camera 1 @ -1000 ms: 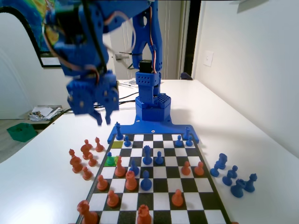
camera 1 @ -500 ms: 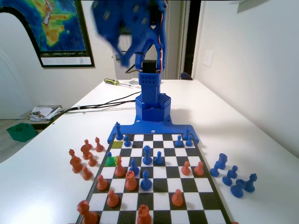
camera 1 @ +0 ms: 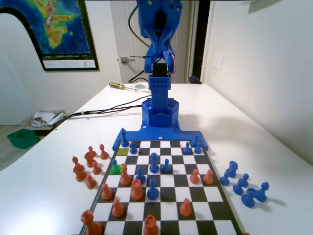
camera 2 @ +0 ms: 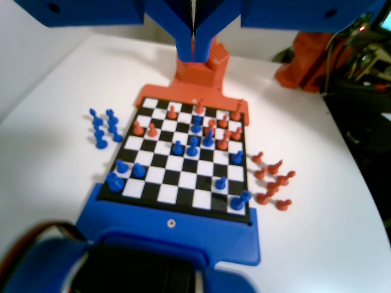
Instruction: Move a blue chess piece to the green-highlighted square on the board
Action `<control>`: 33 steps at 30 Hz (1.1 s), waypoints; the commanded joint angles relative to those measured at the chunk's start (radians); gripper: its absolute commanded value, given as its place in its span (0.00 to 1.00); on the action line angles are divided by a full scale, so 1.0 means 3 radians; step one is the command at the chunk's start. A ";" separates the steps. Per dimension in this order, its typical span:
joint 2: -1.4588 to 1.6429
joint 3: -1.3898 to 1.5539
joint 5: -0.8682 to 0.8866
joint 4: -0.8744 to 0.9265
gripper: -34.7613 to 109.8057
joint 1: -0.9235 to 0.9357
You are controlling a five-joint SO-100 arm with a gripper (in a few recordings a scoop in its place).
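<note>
One chess board (camera 1: 171, 195), seen from its near end, carries one bright green square (camera 1: 119, 171) and one duller yellow-green square (camera 1: 122, 152). About ten blue pieces (camera 1: 153, 188) and nine orange pieces (camera 1: 137, 189) stand on it; roughly seven of each colour cluster off-board, overlapping.

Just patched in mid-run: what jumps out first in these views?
The blue arm stands raised at the board's far end in the fixed view, and in the wrist view the gripper hangs high over the board with its jaws together, holding nothing. Near the board's left edge in the fixed view, a blue chess piece stands on the green-highlighted square. Captured orange pieces cluster left of the board, blue ones right.
</note>
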 commanded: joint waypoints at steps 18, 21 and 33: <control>0.1156 0.0614 0.0148 -0.0603 0.25 -0.0184; 0.1181 0.0614 0.0153 -0.0608 0.25 -0.0159; 0.1186 0.0614 0.0164 -0.0614 0.25 -0.0128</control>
